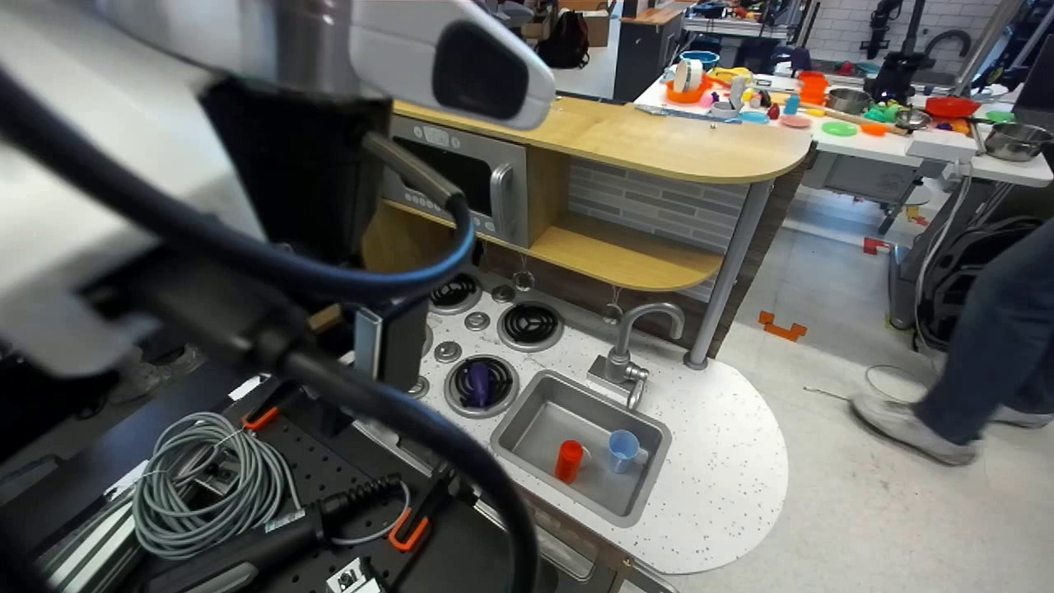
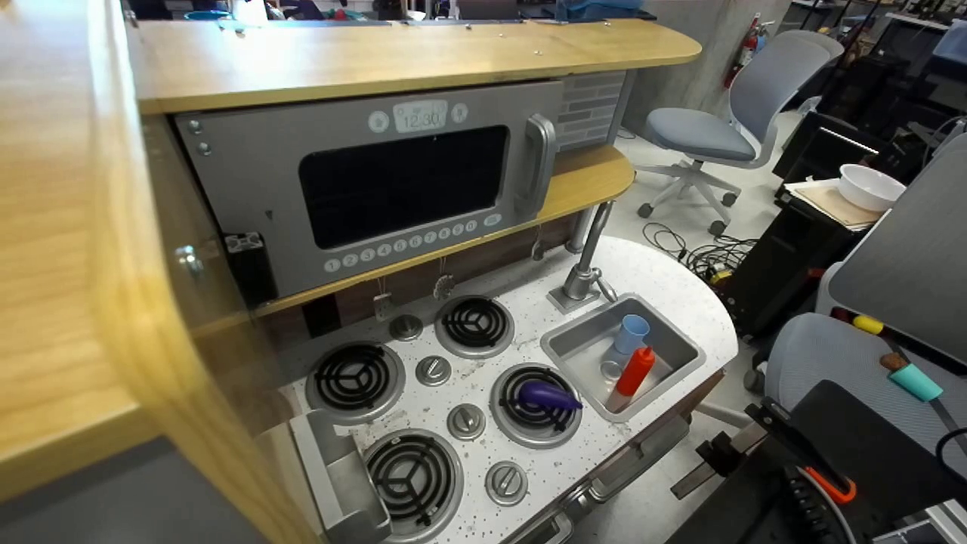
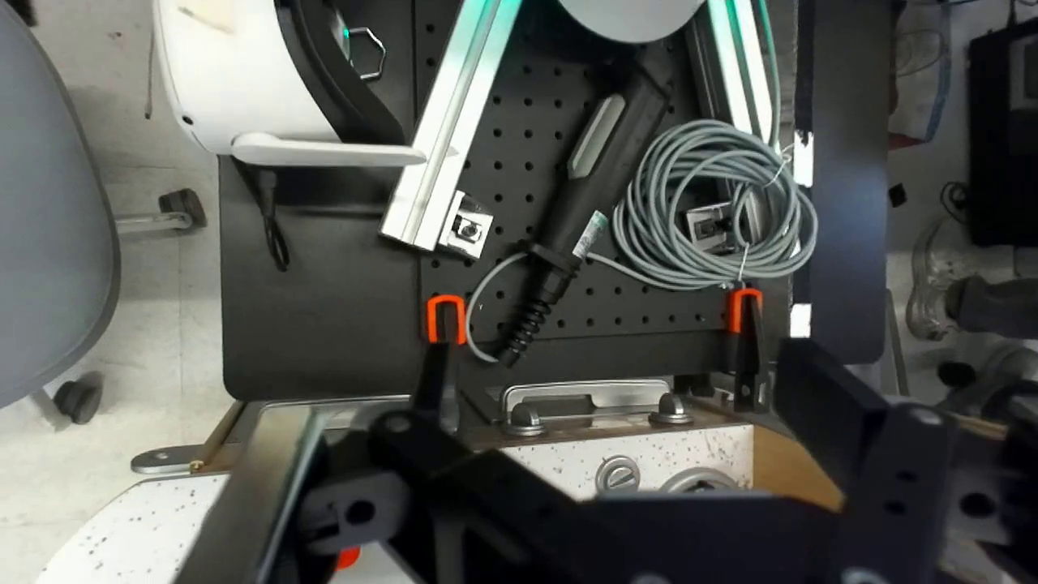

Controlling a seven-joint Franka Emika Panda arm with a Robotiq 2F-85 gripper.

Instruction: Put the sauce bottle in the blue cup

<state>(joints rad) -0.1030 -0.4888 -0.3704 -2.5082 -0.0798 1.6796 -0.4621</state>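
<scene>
Grey sink (image 1: pixel 539 427): sauce bottle (image 1: pixel 569 462) inside, well apart from tool (image 3: pixel 553 397) (jaws spread wide).

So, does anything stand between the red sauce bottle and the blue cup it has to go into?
Nothing visible: in both exterior views, the sauce bottle and blue cup stand in the same sink, with only what looks like the drain near the gap.
</scene>
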